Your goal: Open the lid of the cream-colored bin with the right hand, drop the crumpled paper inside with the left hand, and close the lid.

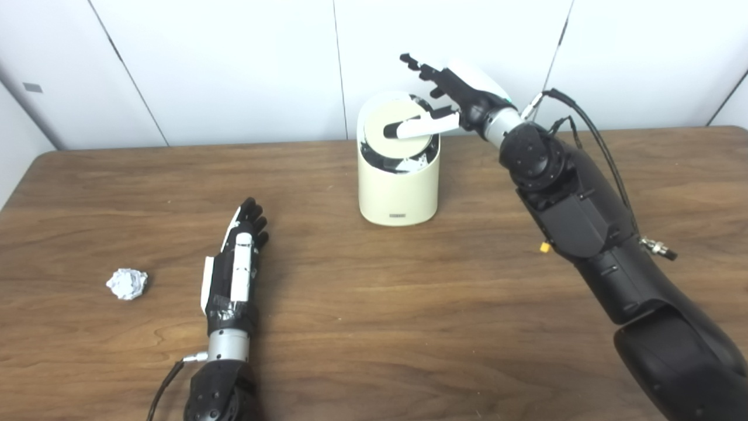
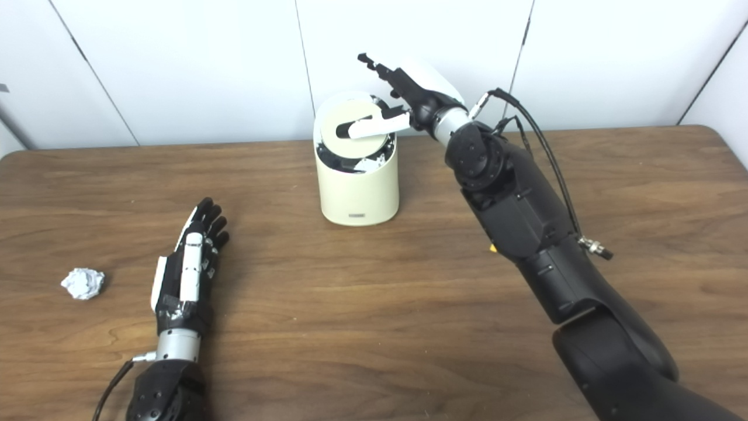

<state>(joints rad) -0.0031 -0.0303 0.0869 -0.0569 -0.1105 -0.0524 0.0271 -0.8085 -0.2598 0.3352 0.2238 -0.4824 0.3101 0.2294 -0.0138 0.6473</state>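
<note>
A cream-colored bin (image 1: pixel 399 193) stands upright at the back middle of the wooden table. Its round lid (image 1: pixel 397 126) is tilted, its front edge lower, so a dark gap shows at the front with white paper inside. My right hand (image 1: pixel 453 96) hovers over the bin's right side with fingers spread; its thumb rests on the lid's centre. A crumpled paper ball (image 1: pixel 127 283) lies at the front left. My left hand (image 1: pixel 236 263) lies flat on the table to the right of the ball, open, holding nothing and apart from it.
The brown wooden table (image 1: pixel 409 316) runs to a white panelled wall (image 1: pixel 234 64) behind the bin. My right forearm (image 1: pixel 578 216) with loose cables crosses the table's right side. A small yellow piece (image 1: pixel 544 247) shows beside that arm.
</note>
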